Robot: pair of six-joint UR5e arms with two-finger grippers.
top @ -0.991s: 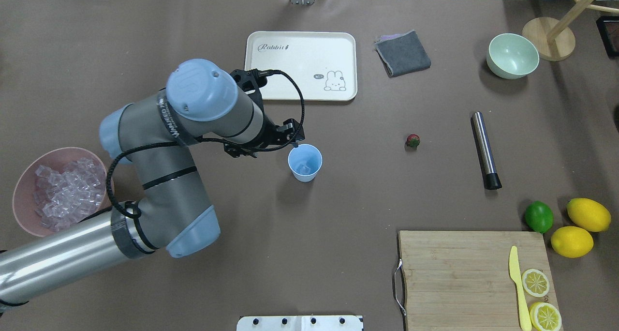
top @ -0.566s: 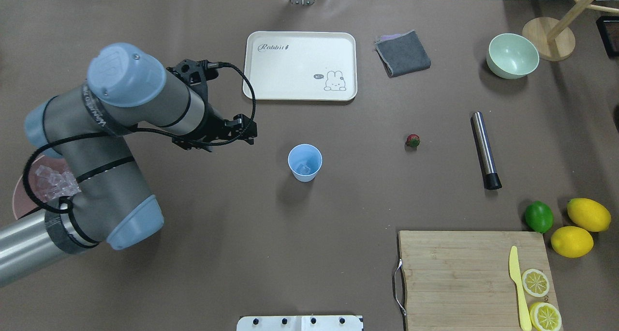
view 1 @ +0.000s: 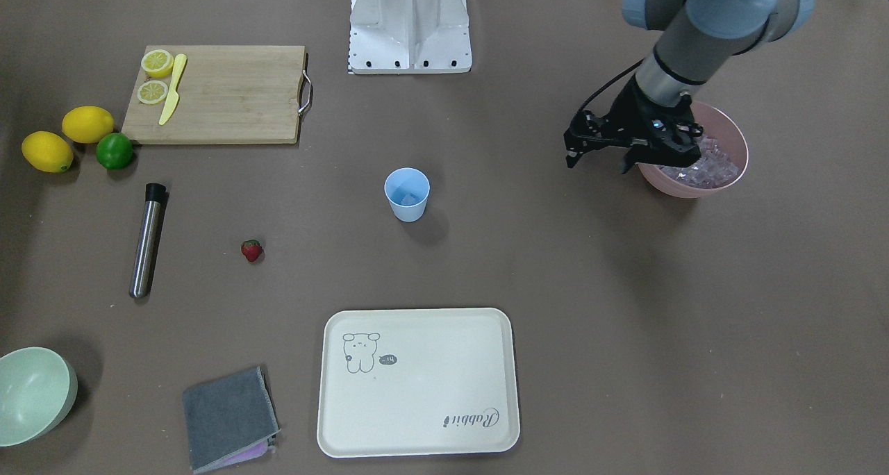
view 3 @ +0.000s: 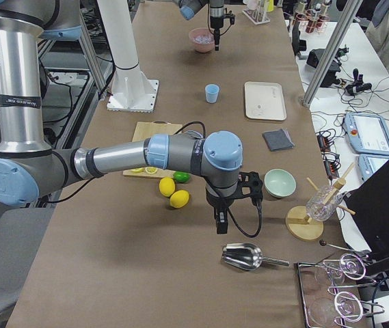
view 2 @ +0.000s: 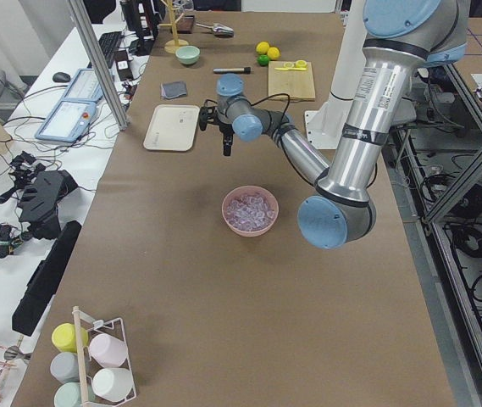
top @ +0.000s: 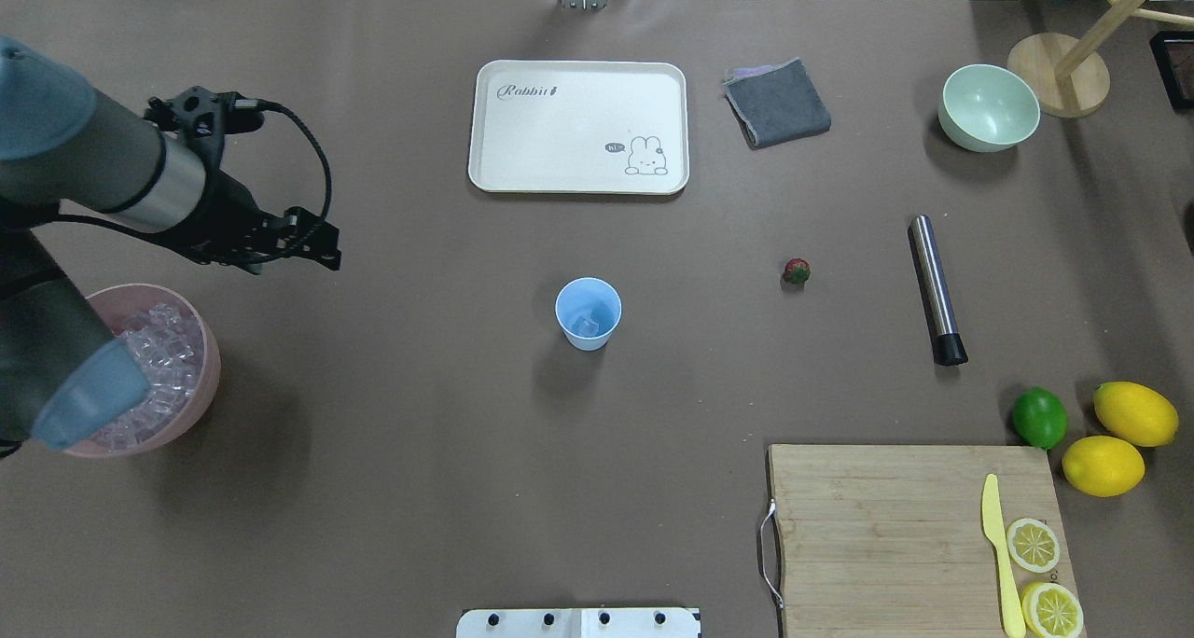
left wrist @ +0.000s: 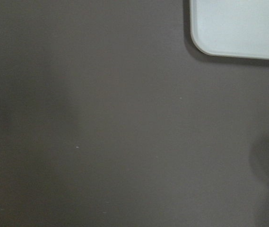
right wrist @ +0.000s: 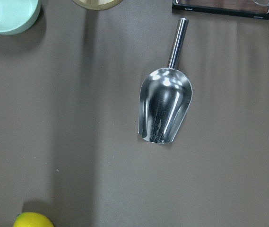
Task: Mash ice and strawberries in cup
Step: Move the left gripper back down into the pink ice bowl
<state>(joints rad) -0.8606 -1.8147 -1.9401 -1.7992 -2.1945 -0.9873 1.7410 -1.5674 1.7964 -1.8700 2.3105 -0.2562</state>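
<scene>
The light-blue cup [top: 588, 313] stands upright mid-table with a clear piece of ice [top: 586, 325] at its bottom; it also shows in the front view [view 1: 407, 194]. More ice [top: 159, 367] fills the pink bowl [top: 210, 358] at the left edge. A single strawberry [top: 796, 270] lies on the table to the right of the cup. My left gripper [top: 312, 242] hangs open and empty above the table just beyond the pink bowl [view 1: 736, 138], far left of the cup. My right gripper [view 3: 218, 222] shows only in the exterior right view, empty, but I cannot tell whether it is open or closed.
A steel cylinder with a black tip [top: 936, 288] lies right of the strawberry. A cream tray [top: 578, 125], grey cloth [top: 777, 104] and pale green bowl [top: 989, 106] sit at the back. Cutting board [top: 877, 526], lime [top: 1039, 417] and lemons [top: 1119, 442] sit front right. A metal scoop [right wrist: 165, 106] lies under the right wrist.
My left arm has swung left, carrying its gripper from the cup's rim to beside the pink bowl. The cup, its ice and the strawberry have stayed put.
</scene>
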